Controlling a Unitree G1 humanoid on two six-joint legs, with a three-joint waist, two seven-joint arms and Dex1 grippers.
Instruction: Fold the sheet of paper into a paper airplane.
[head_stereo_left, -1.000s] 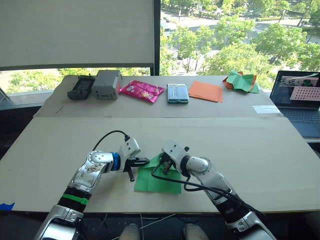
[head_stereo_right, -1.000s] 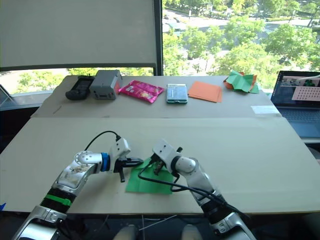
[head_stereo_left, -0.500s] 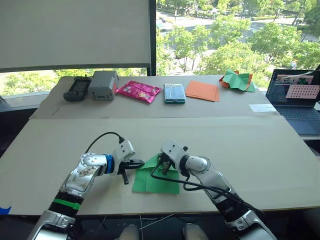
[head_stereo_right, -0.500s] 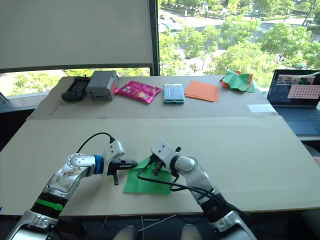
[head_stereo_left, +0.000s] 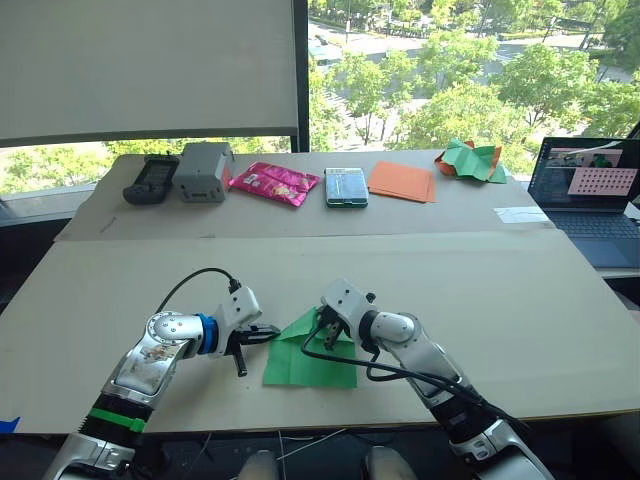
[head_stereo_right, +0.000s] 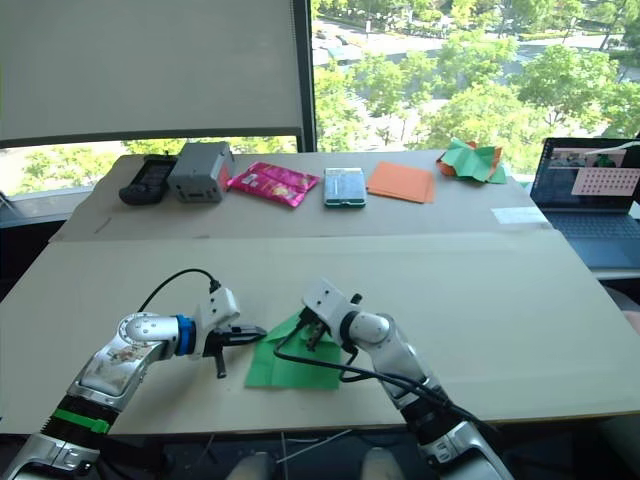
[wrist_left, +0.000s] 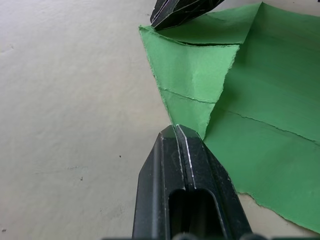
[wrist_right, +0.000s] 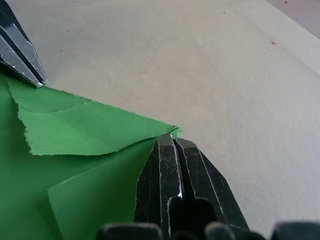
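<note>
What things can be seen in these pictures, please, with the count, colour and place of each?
sheet of paper: one, bright green, near edge of the front table, two corners folded over
front table: one, beige, nearest the robot
back table: one, beige, by the window
handheld device: one, black, far left of the back table
box-shaped device: one, grey, beside the black one
snack packet: one, pink, back table, left of middle
flat pack: one, teal and white, middle of the back table
orange sheets: a flat stack, right of the pack
crumpled paper heap: one, green and orange, back right
laptop: one, dark, open, far right
left gripper: black jaws shut at the sheet's left edge
right gripper: black jaws shut at the sheet's far corner
</note>
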